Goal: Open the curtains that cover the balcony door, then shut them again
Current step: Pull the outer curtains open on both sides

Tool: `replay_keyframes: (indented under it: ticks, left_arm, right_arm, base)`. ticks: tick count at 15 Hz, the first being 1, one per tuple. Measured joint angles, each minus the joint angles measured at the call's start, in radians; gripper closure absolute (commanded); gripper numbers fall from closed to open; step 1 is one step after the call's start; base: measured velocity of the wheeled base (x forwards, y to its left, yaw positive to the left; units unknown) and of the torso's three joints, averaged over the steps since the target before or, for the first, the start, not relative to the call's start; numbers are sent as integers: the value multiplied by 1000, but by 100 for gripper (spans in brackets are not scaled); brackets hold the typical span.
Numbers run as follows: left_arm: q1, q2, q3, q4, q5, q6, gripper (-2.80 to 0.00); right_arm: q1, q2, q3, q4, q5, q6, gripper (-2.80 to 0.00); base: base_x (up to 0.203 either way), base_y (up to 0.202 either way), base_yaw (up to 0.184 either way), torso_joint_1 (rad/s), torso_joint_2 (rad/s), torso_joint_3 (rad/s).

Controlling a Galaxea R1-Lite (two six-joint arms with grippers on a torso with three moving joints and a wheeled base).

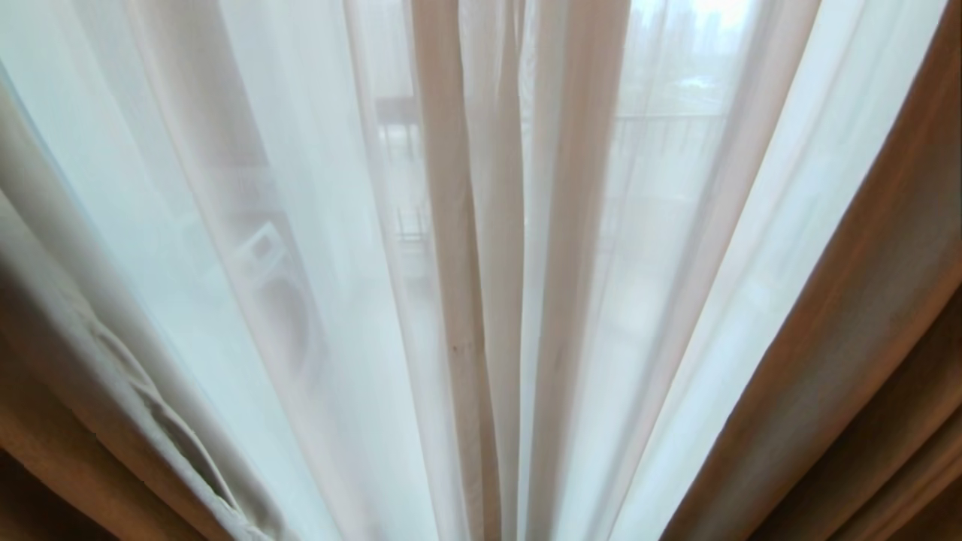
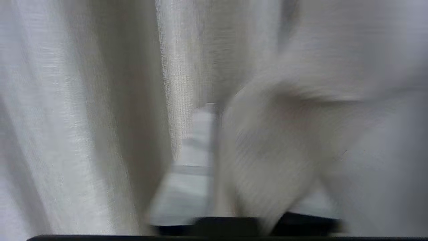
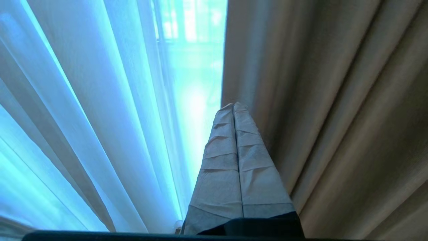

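Your head view is filled by the curtains: the sheer voile hangs across the middle in long pleats, and the thick beige drape shows at both lower edges, one panel on the left and one on the right. The left panel's hemmed edge is folded over on itself. Through the voile you can make out faint railing bars and pale shapes outside; the door itself cannot be picked out from behind the cloth. Neither arm shows in this view.

Your left wrist camera sits right up against the woven drape. A fold of that fabric bulges across the view, smeared by motion, and beside it shows one of the left gripper's wrapped fingers, pale with grey bands. The left gripper's fingers show in part, with the bunched fold of drape between them.

Your right gripper is closed, its two wrapped fingers pressed together with nothing between them. It points at the seam where the voile meets the drape, its tips just beside the drape's edge.
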Motion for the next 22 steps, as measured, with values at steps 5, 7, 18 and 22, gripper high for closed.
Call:
replay_keyframes:
  ticks: [5, 7, 18, 22]
  left_arm:
    - [18, -91, 109, 3, 8, -1, -280]
    - [31, -155, 191, 6, 11, -1, -280]
    - [96, -653, 645, 78, 1, -1, 0]
    - [92, -696, 700, 84, -1, -1, 0]
  right_arm:
    - [0, 0, 0, 0, 0, -1, 0]
    - [0, 0, 0, 0, 0, -1, 0]
    - [0, 0, 0, 0, 0, -1, 0]
    - [0, 0, 0, 0, 0, -1, 0]
  base:
    - [0, 0, 0, 0, 0, 0]
    - [0, 0, 0, 0, 0, 0]
    - [0, 0, 0, 0, 0, 0]
    - [0, 0, 0, 0, 0, 0]
